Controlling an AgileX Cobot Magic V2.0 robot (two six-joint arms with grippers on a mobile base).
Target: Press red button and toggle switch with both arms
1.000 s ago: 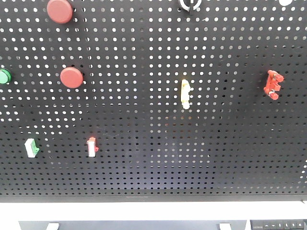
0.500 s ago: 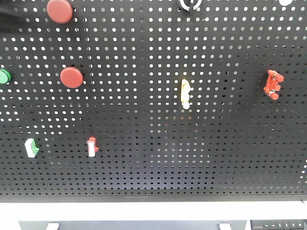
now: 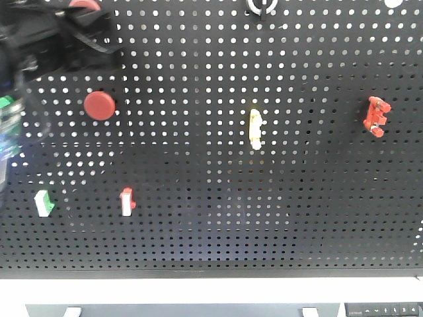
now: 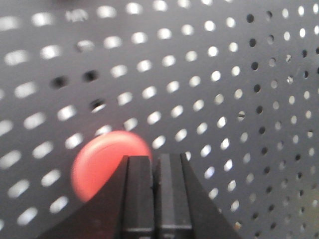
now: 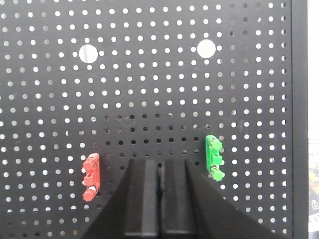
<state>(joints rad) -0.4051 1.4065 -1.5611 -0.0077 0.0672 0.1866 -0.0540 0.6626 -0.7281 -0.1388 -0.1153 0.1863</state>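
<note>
**A:** What has moved in the last second?

**B:** The left arm [image 3: 46, 46] has swung in over the top-left corner of the black perforated metal board [image 3: 211, 211], which was bare before. It now hides most of the upper round red plastic button [image 3: 84, 4].

**A:** And where is that button relative to the left tool?

**B:** In the left wrist view a blurred red disc sits just beyond the tip of the left tool [image 4: 155, 158], a little to its left. I take it for the upper button but cannot be sure. The lower round red plastic button [image 3: 99, 105] is uncovered.

**A:** Is the tool gripping anything?

**B:** No. Its fingers are pressed together with nothing between them, probably to make one blunt tip for pushing.

**A:** Which way does the button face?

**B:** Straight out of the board towards the robot. Being round it has no long axis, so the press should go squarely into the board.

**A:** And the switch?

**B:** The red plastic toggle switch [image 5: 90, 177] runs up and down the board, slightly tilted. The right tool [image 5: 159, 162] is also closed and empty. It aims between that switch and a green plastic toggle switch [image 5: 214, 158], touching neither.
</note>
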